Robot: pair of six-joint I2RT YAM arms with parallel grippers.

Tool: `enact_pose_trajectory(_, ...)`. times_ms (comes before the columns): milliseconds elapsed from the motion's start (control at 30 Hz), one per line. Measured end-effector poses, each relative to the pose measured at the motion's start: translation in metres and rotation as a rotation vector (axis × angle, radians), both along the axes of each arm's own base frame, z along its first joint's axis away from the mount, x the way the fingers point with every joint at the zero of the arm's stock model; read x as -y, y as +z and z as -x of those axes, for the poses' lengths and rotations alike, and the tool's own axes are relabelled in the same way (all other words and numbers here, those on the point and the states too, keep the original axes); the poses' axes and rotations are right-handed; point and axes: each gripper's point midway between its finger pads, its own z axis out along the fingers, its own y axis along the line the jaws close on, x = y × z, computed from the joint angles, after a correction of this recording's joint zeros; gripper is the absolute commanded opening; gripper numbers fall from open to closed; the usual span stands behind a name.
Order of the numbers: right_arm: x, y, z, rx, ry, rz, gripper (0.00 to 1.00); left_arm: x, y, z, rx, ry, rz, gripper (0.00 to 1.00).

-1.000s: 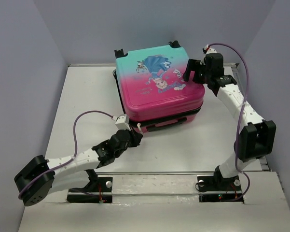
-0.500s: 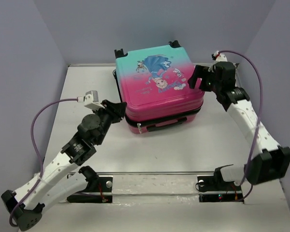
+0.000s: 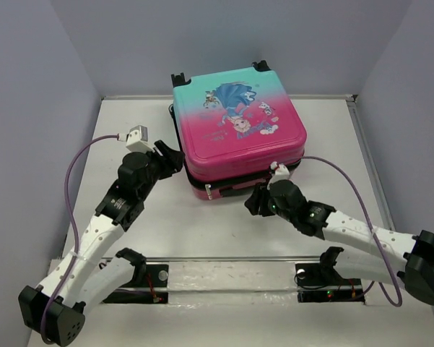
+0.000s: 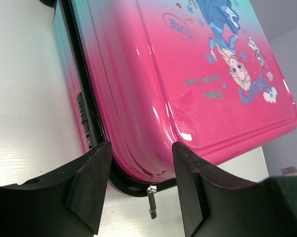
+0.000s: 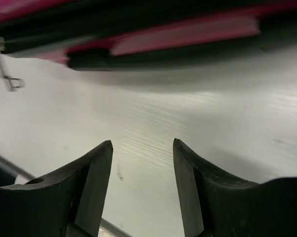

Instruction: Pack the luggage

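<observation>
The luggage [image 3: 235, 123] lies flat and closed at the middle back of the table, pink-to-teal with a cartoon princess on top and black wheels at its far edge. My left gripper [image 3: 172, 157] stands open at its left front corner. In the left wrist view the pink shell [image 4: 188, 74] fills the frame, and a small metal zipper pull [image 4: 151, 202] hangs from the black seam between the open fingers of the left gripper [image 4: 141, 148]. My right gripper [image 3: 254, 202] is low over the table just in front of the suitcase. It is open and empty [image 5: 142, 144], with the suitcase's front edge [image 5: 178, 37] ahead of it.
Grey-purple walls close in the white table [image 3: 130, 130] at the back and on both sides. A metal rail [image 3: 231, 259] runs along the near edge by the arm bases. Purple cables loop from both wrists. A zipper pull [image 5: 2, 69] shows at the far left of the right wrist view.
My left gripper left the suitcase's front seam, opened, and moved to its left front corner. My right arm swung from the suitcase's right side down to its front, jaws narrowing somewhat.
</observation>
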Motion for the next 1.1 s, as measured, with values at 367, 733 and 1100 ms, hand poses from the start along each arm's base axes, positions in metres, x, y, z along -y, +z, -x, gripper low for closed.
enact_pose_trajectory(367, 0.03, 0.005, -0.023, -0.001, -0.444, -0.453, 0.66, -0.007, 0.008, 0.008, 0.041, -0.002, 0.012, 0.63)
enact_pose_trajectory(733, 0.027, -0.022, -0.053, -0.083, -0.616, -0.559, 0.48, -0.008, 0.0, 0.01, 0.031, -0.011, -0.001, 0.64)
enact_pose_trajectory(1100, 0.021, -0.048, -0.068, -0.137, -0.681, -0.573, 0.48, -0.008, 0.001, 0.011, 0.035, -0.009, -0.001, 0.64)
